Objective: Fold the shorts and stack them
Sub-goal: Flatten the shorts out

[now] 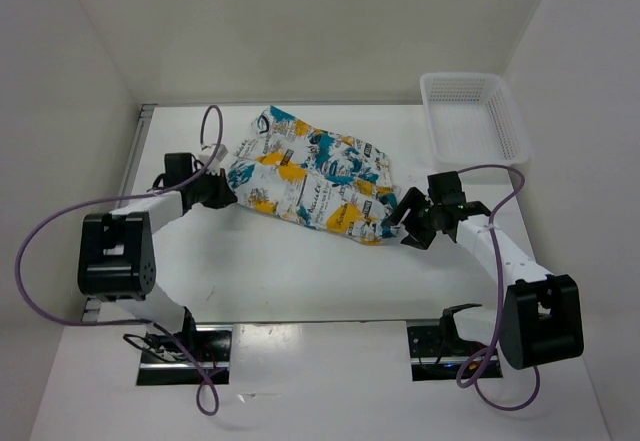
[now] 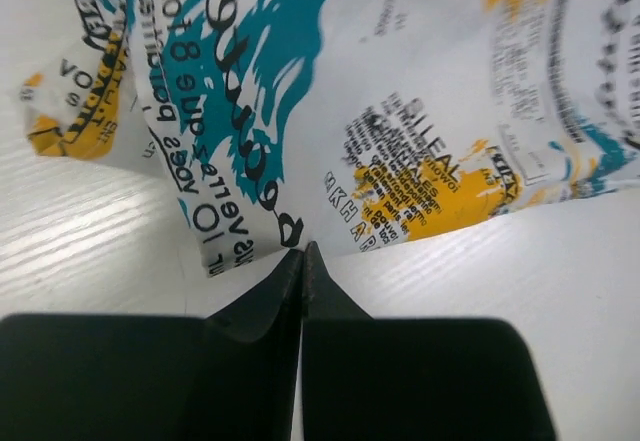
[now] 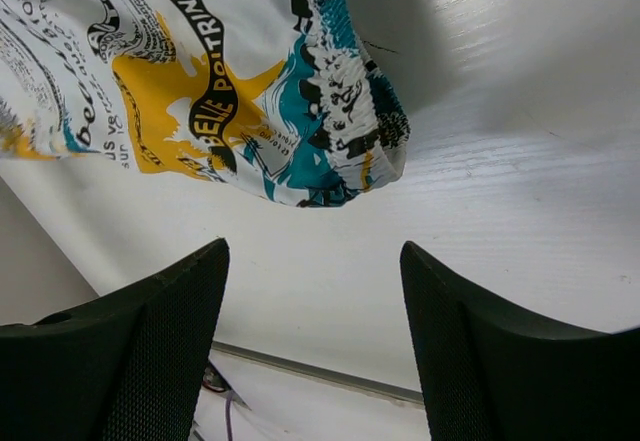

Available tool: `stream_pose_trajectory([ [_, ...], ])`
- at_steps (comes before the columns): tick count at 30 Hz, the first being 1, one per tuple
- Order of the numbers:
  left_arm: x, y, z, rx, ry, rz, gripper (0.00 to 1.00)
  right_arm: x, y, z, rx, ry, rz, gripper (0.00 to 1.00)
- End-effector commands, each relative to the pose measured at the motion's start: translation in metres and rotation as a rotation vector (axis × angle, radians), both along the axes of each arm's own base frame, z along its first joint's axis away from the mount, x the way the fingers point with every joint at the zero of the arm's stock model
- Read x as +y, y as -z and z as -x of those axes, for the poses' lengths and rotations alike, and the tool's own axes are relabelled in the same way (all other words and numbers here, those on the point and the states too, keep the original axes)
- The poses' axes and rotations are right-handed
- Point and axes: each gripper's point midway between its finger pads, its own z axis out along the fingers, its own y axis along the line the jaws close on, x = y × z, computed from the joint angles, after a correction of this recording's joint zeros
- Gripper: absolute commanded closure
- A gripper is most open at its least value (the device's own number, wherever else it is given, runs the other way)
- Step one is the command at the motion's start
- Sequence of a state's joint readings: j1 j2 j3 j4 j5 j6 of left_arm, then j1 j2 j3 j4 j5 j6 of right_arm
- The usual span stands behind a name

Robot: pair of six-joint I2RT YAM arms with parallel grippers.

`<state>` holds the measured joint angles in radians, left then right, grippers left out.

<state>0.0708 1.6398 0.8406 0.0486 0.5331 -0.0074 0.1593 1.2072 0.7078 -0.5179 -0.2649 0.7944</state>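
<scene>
The shorts [image 1: 305,176], white with teal and orange-yellow print, lie spread across the middle of the table. My left gripper [image 1: 225,194] is at their left edge. In the left wrist view its fingers [image 2: 303,253] are pressed together, with their tips meeting the hem of the shorts [image 2: 330,111], which looks pinched there. My right gripper [image 1: 402,223] is open and empty just off the shorts' right end. In the right wrist view the gathered waistband corner [image 3: 345,151] lies beyond the spread fingers [image 3: 160,341], apart from them.
A white plastic mesh basket [image 1: 472,113] stands at the back right. The table's back edge meets the white walls. A purple cable loops off each arm, and the arm bases sit at the near edge.
</scene>
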Motion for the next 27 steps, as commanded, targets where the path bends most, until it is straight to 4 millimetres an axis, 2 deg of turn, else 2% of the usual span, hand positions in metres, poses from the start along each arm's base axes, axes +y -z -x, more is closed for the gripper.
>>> stream_pose_trajectory([
  [1,0.006,-0.053,0.010,-0.058,-0.021,-0.026,1.00,0.001,-0.013,-0.008,-0.061,-0.007,0.007,0.25],
  [2,0.009,-0.052,0.023,-0.024,-0.030,-0.024,1.00,0.001,-0.013,-0.008,-0.061,-0.007,0.007,0.25],
  [3,0.009,-0.064,0.032,-0.052,-0.037,-0.032,1.00,0.001,-0.013,-0.008,-0.061,-0.007,0.007,0.25],
  [4,0.008,-0.064,0.042,-0.043,-0.037,-0.032,1.00,0.001,-0.013,-0.008,-0.061,-0.007,0.007,0.25],
  [5,0.006,-0.060,0.063,-0.016,-0.036,-0.030,1.00,0.001,-0.013,-0.008,-0.061,-0.007,0.007,0.25],
  [11,0.013,-0.053,0.128,0.056,-0.089,-0.072,1.00,0.002,-0.008,-0.005,-0.042,-0.014,0.000,0.25],
  [16,0.017,-0.051,0.149,0.130,-0.111,-0.084,1.00,0.002,-0.008,0.000,-0.019,-0.004,-0.003,0.17],
  [19,0.020,-0.049,0.172,0.185,-0.127,-0.105,1.00,0.000,0.001,0.008,0.025,0.032,-0.007,0.15],
  [20,0.019,-0.048,0.182,0.193,-0.127,-0.105,1.00,0.000,-0.001,0.007,0.015,0.032,-0.009,0.15],
  [21,0.018,-0.043,0.187,0.195,-0.127,-0.105,1.00,0.000,0.003,0.009,0.026,0.045,-0.014,0.15],
  [22,0.016,-0.024,0.201,0.239,-0.124,-0.103,1.00,0.002,0.005,0.013,0.027,0.037,-0.027,0.15],
  [23,0.015,-0.022,0.200,0.196,-0.120,-0.097,1.00,0.004,0.007,0.014,0.031,0.040,-0.040,0.15],
  [25,0.010,-0.016,0.198,0.160,-0.101,-0.072,0.89,0.007,0.012,0.015,0.033,0.027,-0.060,0.15],
  [26,0.009,-0.015,0.194,0.118,-0.096,-0.067,0.59,0.009,0.010,0.012,0.018,0.021,-0.071,0.15],
  [27,0.008,-0.019,0.190,0.087,-0.092,-0.062,0.41,0.009,0.020,0.015,0.047,0.022,-0.066,0.16],
])
